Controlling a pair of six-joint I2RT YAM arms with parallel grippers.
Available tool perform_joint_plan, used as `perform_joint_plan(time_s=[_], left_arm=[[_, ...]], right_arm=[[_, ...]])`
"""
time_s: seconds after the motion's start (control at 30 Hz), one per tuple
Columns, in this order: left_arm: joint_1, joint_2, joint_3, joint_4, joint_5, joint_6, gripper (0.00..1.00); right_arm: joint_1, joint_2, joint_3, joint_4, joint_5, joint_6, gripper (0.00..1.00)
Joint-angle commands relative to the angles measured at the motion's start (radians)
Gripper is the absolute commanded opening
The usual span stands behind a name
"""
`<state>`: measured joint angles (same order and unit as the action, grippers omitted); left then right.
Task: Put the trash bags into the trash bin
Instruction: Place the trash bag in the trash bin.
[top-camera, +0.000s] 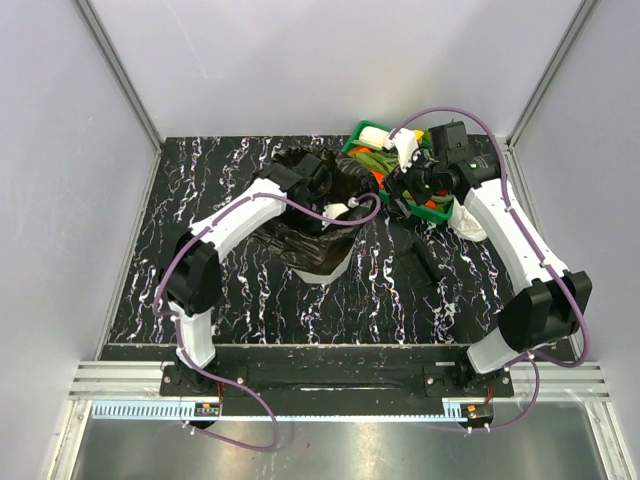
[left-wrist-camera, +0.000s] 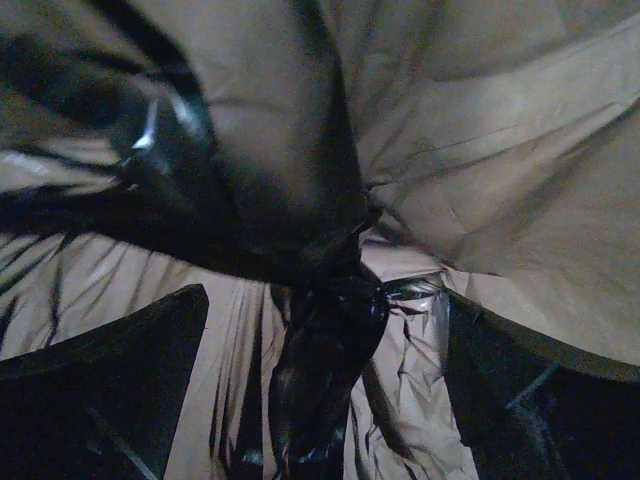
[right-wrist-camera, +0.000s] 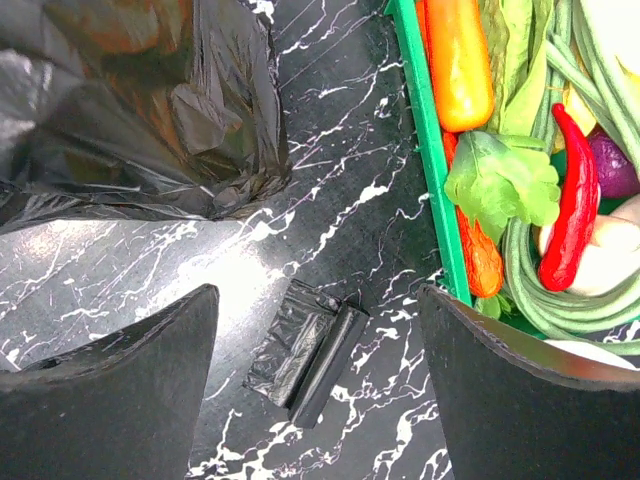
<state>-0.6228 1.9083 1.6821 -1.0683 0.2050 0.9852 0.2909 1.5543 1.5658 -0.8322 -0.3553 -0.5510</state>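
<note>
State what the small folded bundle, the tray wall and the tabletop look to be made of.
Folded bundle: thin black plastic film, glossy, judging by its creases and highlights. Tray wall: likely rigid green plastic, smooth and evenly coloured. Tabletop: black with white veins, marble-look and shiny; stone or printed laminate cannot be told.

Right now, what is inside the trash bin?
Spread black trash bag film fills the trash bin, and the open left tool reaches in among its folds. The film covers the bin's floor, so anything beneath cannot be seen.
</note>
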Motion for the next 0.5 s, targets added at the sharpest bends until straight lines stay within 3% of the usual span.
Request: perform_joint_plan(time_s=[0.0,0.47], left_arm=[[0.0,-0.097,0.047,-0.019,0.03,-0.006,0.99],[0.001,-0.137,0.128,-0.022,0.027,-0.028,0.99]], right_arm=[[0.001,-0.017,0.034,-0.021,0.033,-0.018,0.85],[0.001,0.0,0.043,-0.019,0.033,-0.009,0.86]])
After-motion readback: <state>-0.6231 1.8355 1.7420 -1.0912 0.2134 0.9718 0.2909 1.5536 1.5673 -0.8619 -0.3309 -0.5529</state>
